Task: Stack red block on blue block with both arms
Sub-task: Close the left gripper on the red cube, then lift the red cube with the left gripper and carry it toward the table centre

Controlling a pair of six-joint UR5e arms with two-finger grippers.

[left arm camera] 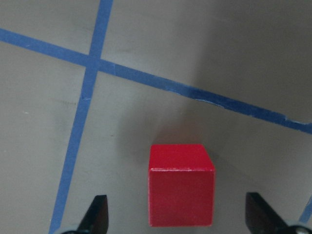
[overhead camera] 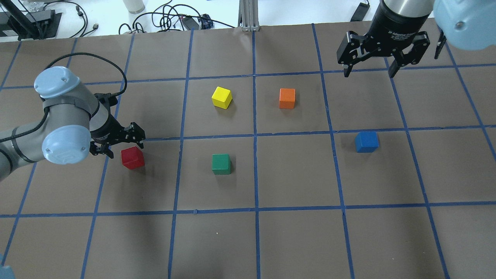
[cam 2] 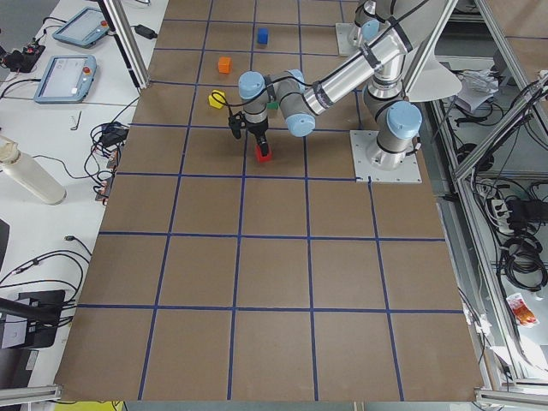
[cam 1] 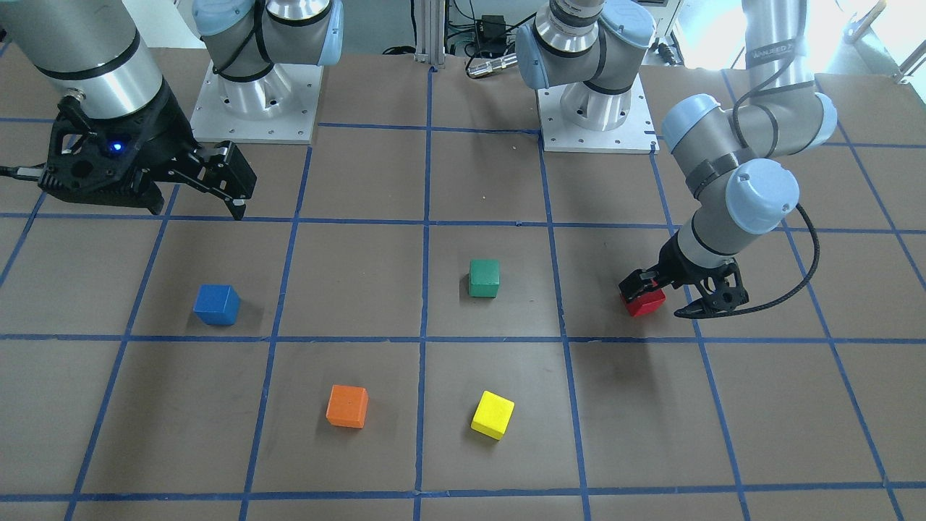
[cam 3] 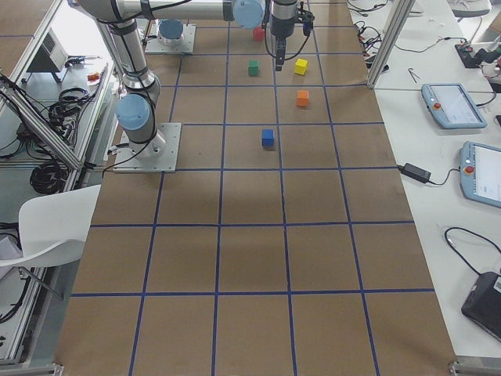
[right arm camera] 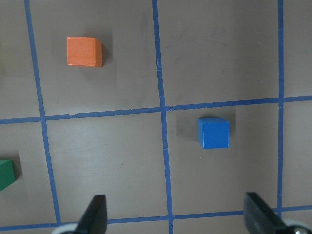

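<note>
The small matte bright-red cube (overhead camera: 132, 157) sits on the brown paper-covered table with its blue tape grid (overhead camera: 294, 240), on the robot's left side, just inside a taped crossing. The black two-finger left gripper (left arm camera: 176, 209) is down low over it with the jaws spread wide. In the left wrist view one fingertip (left arm camera: 100, 212) stands well clear of each side of the cube, so it has hold of nothing yet.

The step in hand looks like the pick of the red cube. The cube appears near the middle of the gap and roughly square to the fingers, which is what a clean grasp wants. I would check that the pads are low enough to meet the side faces at mid-height (the wrist view does not show how far above the table they are). Then close evenly, so neither finger shoves the cube sideways first, and lift straight up.

The small bright-blue cube (overhead camera: 366, 142) lies well apart on the robot's right side, in open table. The black right gripper (overhead camera: 369, 73) hangs high beyond it, jaws wide open and empty. A carry across should stay clear of the green cube (overhead camera: 221, 164) between the two blocks
</note>
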